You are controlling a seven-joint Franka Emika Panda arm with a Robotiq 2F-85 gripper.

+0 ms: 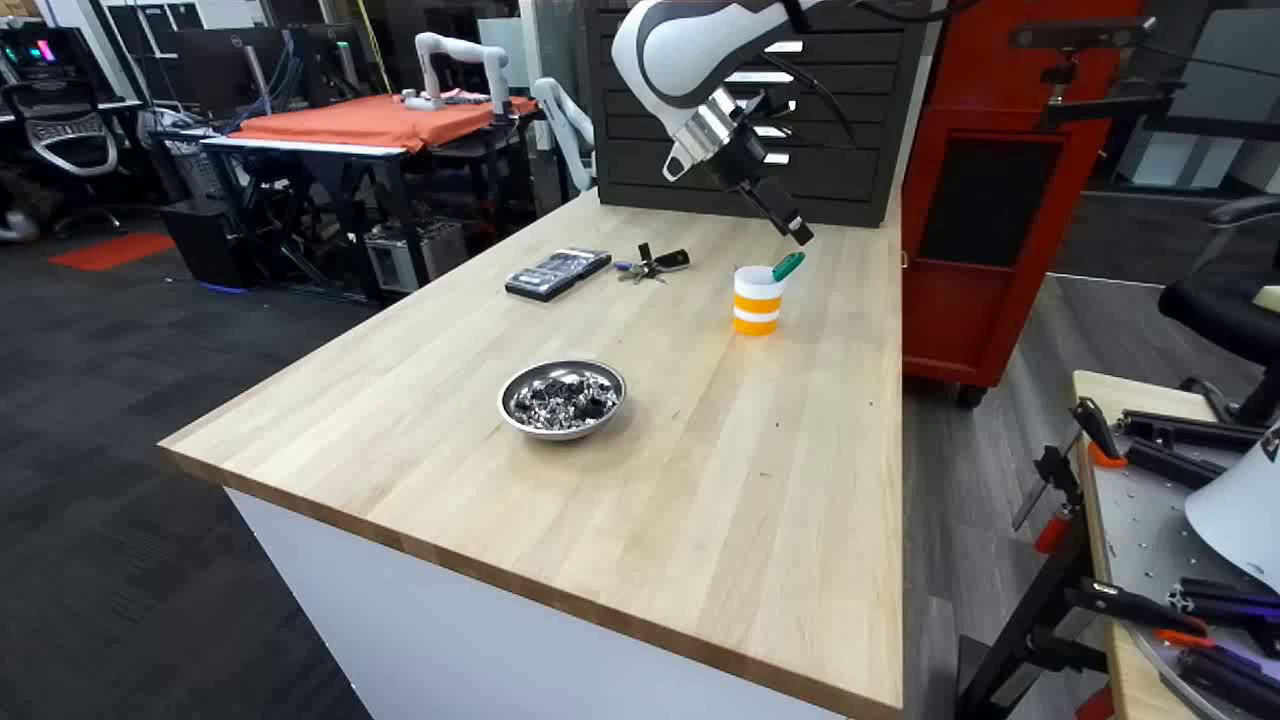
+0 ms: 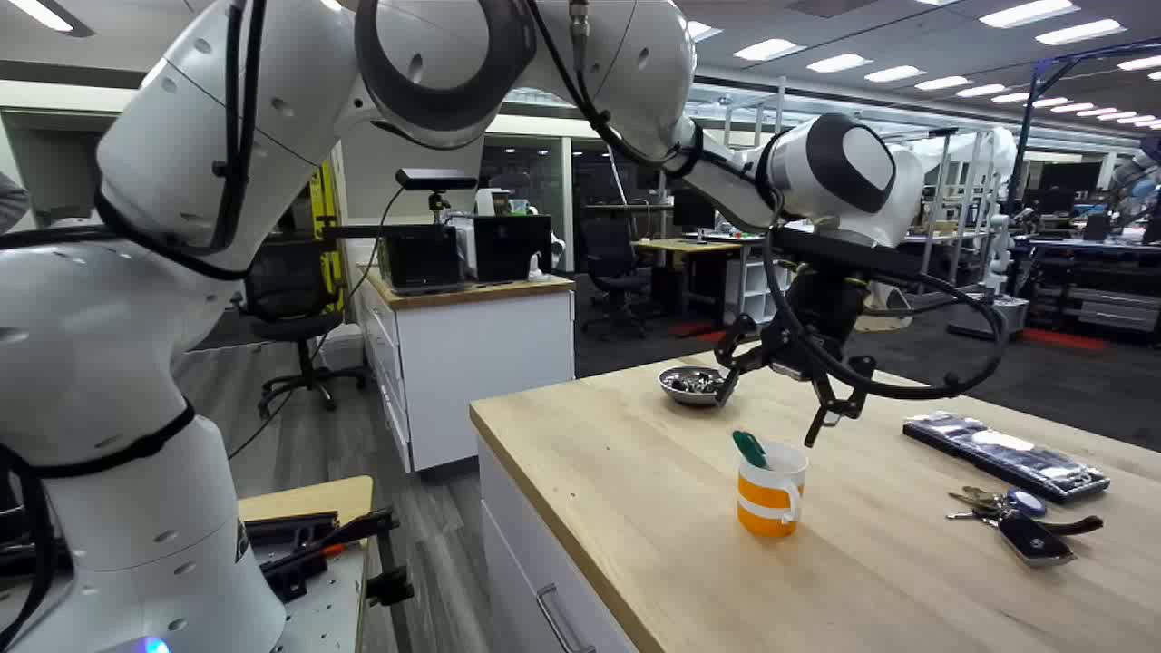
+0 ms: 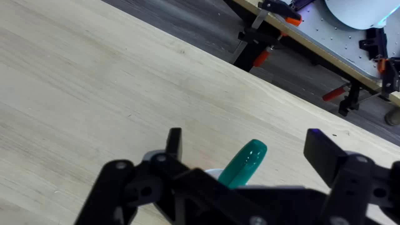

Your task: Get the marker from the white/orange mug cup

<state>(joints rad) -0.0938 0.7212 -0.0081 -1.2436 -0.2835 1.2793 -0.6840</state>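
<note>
One green marker (image 2: 749, 450) leaned in the orange-and-white mug (image 2: 767, 499), and the gripper (image 2: 768, 421) hung near, spread wide

you can pass low between the white-and-orange mug (image 1: 757, 303) and metal bowl (image 1: 560, 434); keys (image 2: 1029, 535) and a flat black case (image 2: 1005, 456) obstruct the wooden tabletop (image 1: 700, 480) away from the robot base (image 2: 163, 544). your spread gripper (image 2: 767, 423) leaves room either side of the green marker (image 3: 245, 162).

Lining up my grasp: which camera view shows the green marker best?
The wrist view: there the green marker looks largest, its top framed by the open gripper, though its lower part is hidden. Both exterior views show only its top, smaller, leaning from the white-and-orange mug.
</note>
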